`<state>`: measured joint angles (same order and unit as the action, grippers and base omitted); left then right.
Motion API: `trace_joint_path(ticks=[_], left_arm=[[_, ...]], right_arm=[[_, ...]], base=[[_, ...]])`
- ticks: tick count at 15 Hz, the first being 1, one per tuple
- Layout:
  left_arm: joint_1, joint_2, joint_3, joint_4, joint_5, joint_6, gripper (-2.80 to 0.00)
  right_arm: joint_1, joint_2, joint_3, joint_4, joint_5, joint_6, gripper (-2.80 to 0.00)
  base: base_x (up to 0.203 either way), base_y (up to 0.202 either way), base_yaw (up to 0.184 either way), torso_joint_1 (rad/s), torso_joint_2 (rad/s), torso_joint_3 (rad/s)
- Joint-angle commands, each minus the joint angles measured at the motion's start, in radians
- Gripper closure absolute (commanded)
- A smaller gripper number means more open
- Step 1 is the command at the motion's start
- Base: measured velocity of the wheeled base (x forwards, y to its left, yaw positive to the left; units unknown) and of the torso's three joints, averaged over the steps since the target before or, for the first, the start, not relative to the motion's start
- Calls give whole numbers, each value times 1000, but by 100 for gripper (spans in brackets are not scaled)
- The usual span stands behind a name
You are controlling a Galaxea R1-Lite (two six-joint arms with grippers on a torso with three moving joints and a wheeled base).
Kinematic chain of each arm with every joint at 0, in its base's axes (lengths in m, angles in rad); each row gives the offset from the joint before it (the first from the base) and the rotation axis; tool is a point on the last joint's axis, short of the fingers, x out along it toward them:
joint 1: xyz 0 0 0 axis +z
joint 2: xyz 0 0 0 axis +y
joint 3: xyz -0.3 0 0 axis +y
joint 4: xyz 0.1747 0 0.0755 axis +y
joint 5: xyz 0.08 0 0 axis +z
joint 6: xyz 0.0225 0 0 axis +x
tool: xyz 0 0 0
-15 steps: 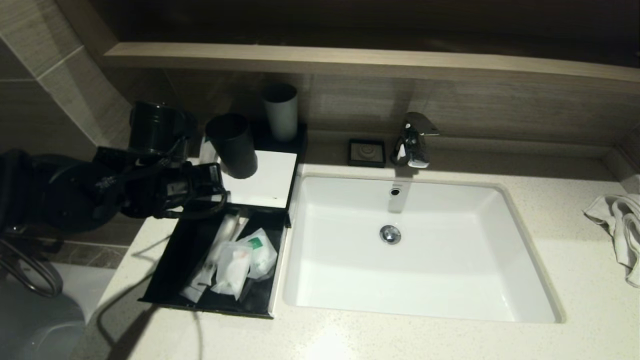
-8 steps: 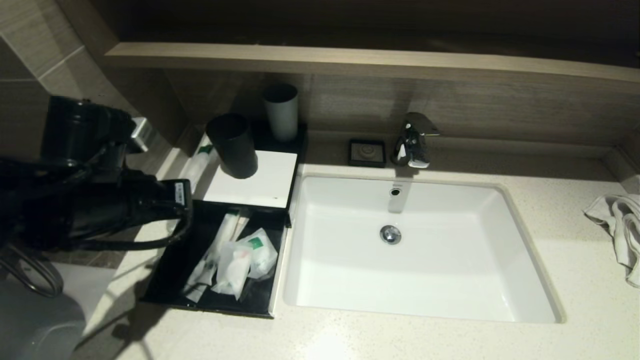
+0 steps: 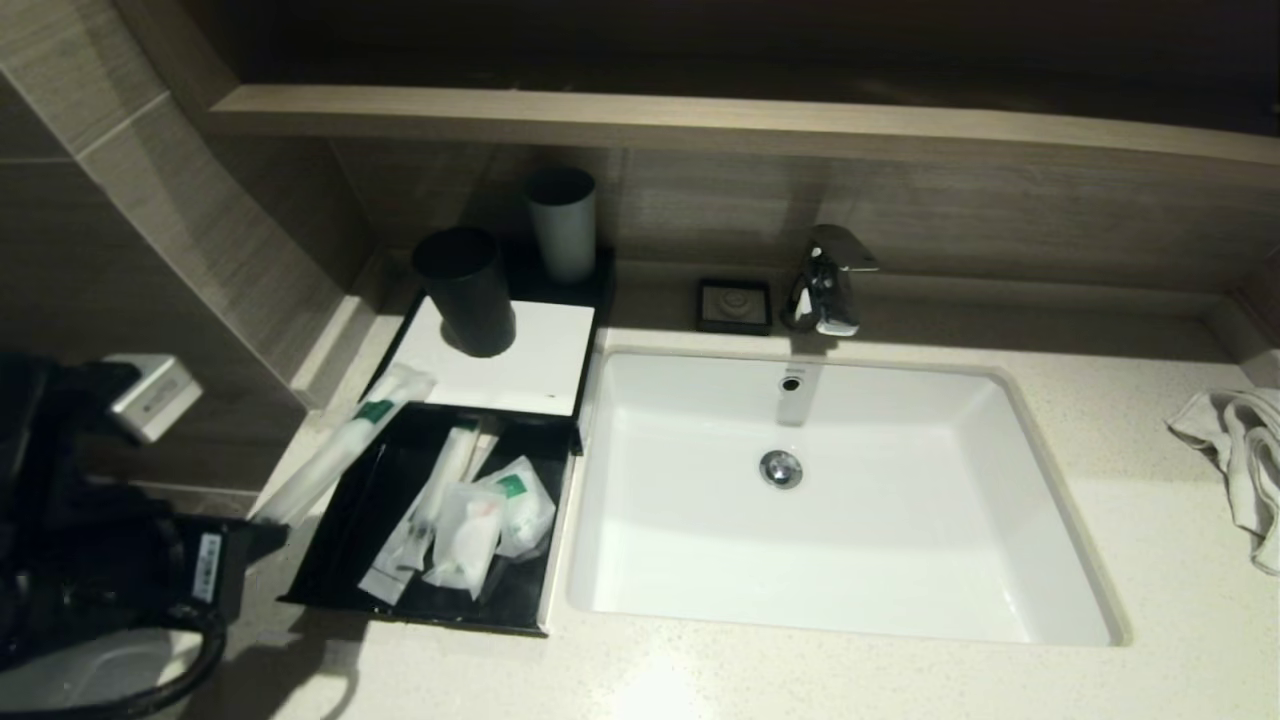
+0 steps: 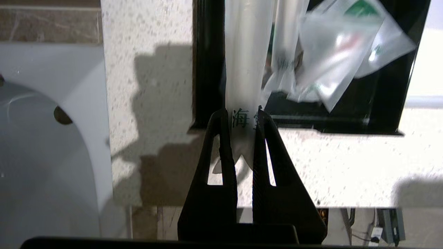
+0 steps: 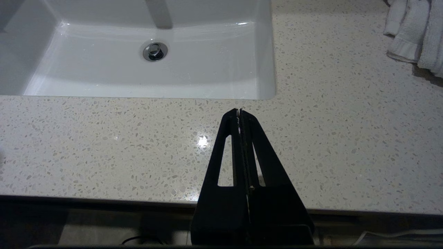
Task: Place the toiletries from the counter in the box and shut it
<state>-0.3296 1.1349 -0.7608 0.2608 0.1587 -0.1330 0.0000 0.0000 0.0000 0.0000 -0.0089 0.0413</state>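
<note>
The black box (image 3: pixel 345 540) stands open on the counter, left of the sink, and holds several white packets (image 3: pixel 470 520). Its white lid (image 3: pixel 520 365) lies behind the open part. My left gripper (image 4: pixel 244 116) is shut on the end of a long white packet (image 3: pixel 340 445) with green print. The packet slants over the box's left rim, and it also shows in the left wrist view (image 4: pixel 245 52) over the rim (image 4: pixel 204 69). The left arm sits low at the front left (image 3: pixel 120 570). My right gripper (image 5: pixel 239 111) is shut and empty, over the counter in front of the sink.
A black cup (image 3: pixel 465 290) stands on the lid, with a grey cup (image 3: pixel 562 225) behind it. The white sink (image 3: pixel 830 500), faucet (image 3: pixel 825 280) and soap dish (image 3: pixel 734 304) lie to the right. A towel (image 3: pixel 1235 450) lies at the far right. A tiled wall (image 3: pixel 200 230) closes the left.
My left arm has pulled back from over the box's rear toward the front left. The long white packet came with it, from beside the lid to across the box's left rim.
</note>
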Motion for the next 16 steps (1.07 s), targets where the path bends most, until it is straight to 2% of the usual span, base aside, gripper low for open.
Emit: trace_joint_path(ticks=[1,4,10,16], left_arm=[[-2,-87,39,47,-1,-1,0],[-2,-124,69,95,-4,-2,0],[-2,-61,125,73,-41,-14,0],[-2,79,122,-67,-39,-66,0]], right_arm=[[0,2,0,0,0,0,0],[0,2,0,0,0,0,0],[0,2,0,0,1,0,0],[0,0,0,0,0,0,0]], base=[[0,0,0,0,0,0],[0,0,0,0,0,0],[0,0,0,0,0,0],[0,0,0,0,0,0]])
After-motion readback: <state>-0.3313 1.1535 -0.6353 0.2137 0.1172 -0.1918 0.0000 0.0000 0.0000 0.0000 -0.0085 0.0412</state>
